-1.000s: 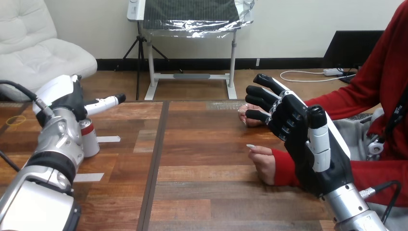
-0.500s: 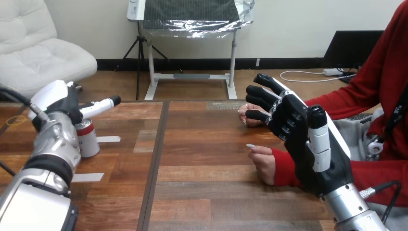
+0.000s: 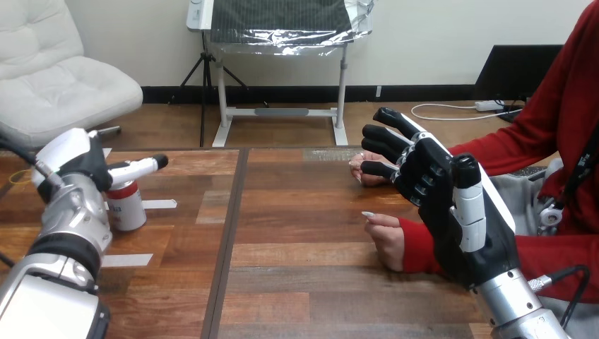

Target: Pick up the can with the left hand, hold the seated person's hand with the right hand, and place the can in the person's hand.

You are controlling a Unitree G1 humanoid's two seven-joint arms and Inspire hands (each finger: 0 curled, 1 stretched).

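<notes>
Head view: your left hand (image 3: 74,166) hovers beside the upright can (image 3: 128,206) at the left of the table (image 3: 297,212), visible finger straight, nothing gripped. The pick-up looks like the step in hand, so wrap the can next. Your right hand (image 3: 441,198) is raised, loosely spread and empty, near the person's hand (image 3: 387,239)

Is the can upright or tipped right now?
Upright: the can stands on its base on the wooden table, top rim up, right beside the left hand.

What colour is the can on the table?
The can is red on top, white below; head view.
</notes>
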